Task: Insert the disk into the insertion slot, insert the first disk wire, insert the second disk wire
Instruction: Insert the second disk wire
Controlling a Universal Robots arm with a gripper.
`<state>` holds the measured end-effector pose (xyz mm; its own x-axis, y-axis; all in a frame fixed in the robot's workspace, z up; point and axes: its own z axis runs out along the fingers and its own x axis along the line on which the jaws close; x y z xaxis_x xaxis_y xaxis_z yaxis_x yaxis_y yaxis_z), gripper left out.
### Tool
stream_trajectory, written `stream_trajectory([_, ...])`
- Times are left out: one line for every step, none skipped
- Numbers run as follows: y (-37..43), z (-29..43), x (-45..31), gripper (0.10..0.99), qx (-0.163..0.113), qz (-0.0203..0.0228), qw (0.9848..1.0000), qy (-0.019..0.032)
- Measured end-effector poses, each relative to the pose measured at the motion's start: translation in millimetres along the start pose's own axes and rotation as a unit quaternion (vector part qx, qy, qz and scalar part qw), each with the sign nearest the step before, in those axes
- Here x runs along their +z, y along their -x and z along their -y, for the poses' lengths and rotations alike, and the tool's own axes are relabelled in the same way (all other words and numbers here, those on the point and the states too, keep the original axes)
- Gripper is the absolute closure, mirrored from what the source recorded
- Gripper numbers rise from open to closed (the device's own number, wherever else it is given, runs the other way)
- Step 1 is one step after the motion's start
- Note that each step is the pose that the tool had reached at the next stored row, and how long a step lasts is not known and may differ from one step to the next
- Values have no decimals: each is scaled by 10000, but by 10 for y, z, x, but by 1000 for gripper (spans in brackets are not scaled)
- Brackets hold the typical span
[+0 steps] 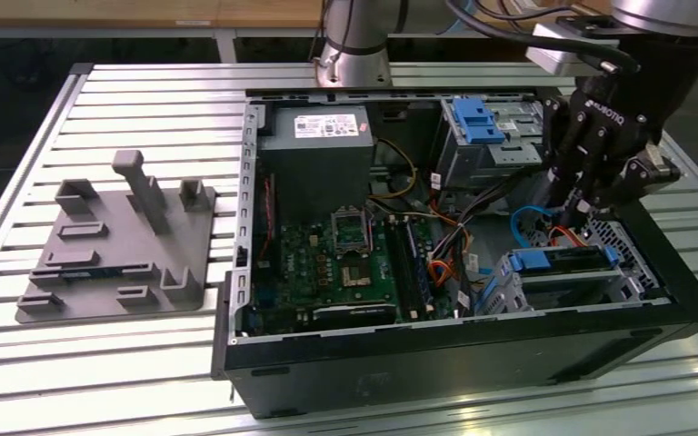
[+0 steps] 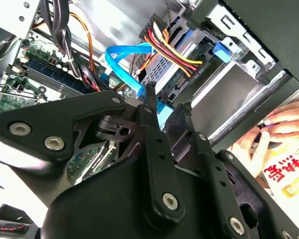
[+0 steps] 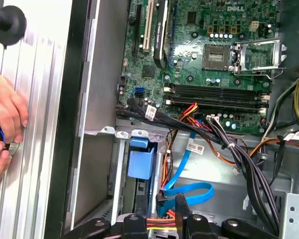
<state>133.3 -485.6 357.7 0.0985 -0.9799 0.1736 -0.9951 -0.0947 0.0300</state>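
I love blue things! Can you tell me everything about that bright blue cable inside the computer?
The blue cable is a thin, flat ribbon that looks like smooth plastic. It comes out from under the black wire bundle beside the green board, runs slanting across the grey case and folds into a loose loop. Its end sits between the fingertips of the gripper, which is part open, close to the disk in its blue carrier.
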Motion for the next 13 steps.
stream_trajectory([0, 0, 2, 729, -6, -20, 10000, 1])
stream_trajectory([1, 0, 2, 729, -17, -46, 10000, 1])
stream_trajectory([1, 0, 3, 729, -34, -77, 10000, 1])
stream_trajectory([2, 0, 5, 729, -48, -99, 9999, 1])
stream_trajectory([4, 0, 5, 729, -58, -113, 9999, 0])
stream_trajectory([6, 0, 6, 729, -61, -116, 9999, -1])
stream_trajectory([10, 0, 7, 729, -65, -116, 9999, -4])
stream_trajectory([13, 1, 11, 729, -70, -116, 9999, -7])
stream_trajectory([16, 1, 16, 729, -74, -118, 9999, -9])
stream_trajectory([19, 1, 22, 729, -78, -121, 9999, -12])
stream_trajectory([22, 2, 27, 729, -83, -124, 9999, -15])
stream_trajectory([27, 0, 30, 729, -86, -125, 9999, -19])
stream_trajectory([37, -6, 29, 729, -88, -129, 9999, -25])
